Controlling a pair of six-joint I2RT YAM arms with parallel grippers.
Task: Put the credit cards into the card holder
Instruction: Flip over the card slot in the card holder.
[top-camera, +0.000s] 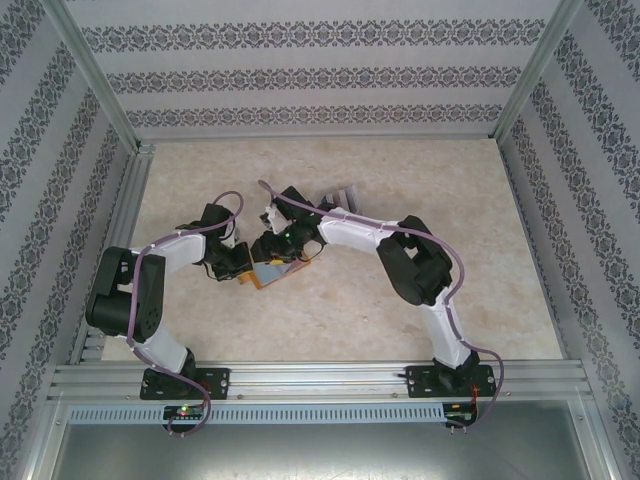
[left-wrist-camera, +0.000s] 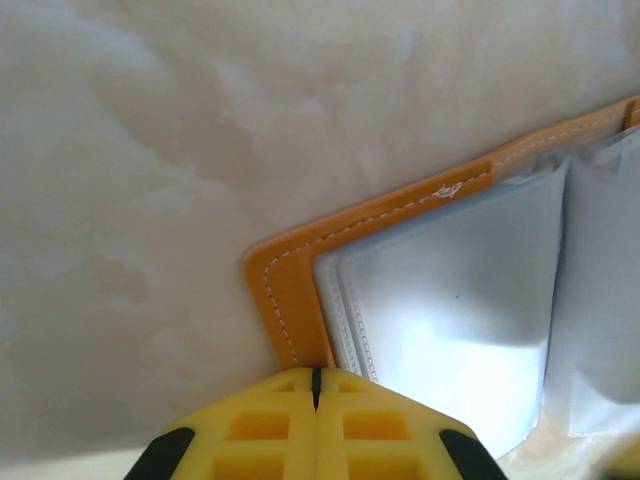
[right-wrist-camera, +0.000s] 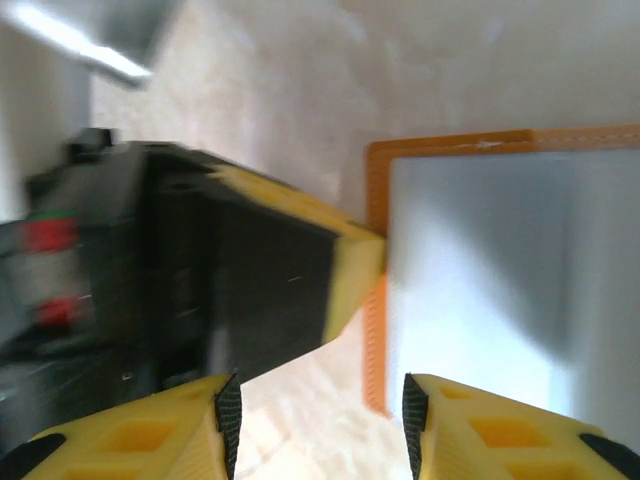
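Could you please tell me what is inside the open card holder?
The card holder lies open, showing pale bluish-clear pockets inside its orange border. A pinkish-red card shows in the right-hand part. The left gripper covers the near edge, so what lies there cannot be seen.

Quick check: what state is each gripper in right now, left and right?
Left gripper: shut, tips at the orange edge of the card holder; grip unconfirmed.
Right gripper: open, nothing between its fingers.
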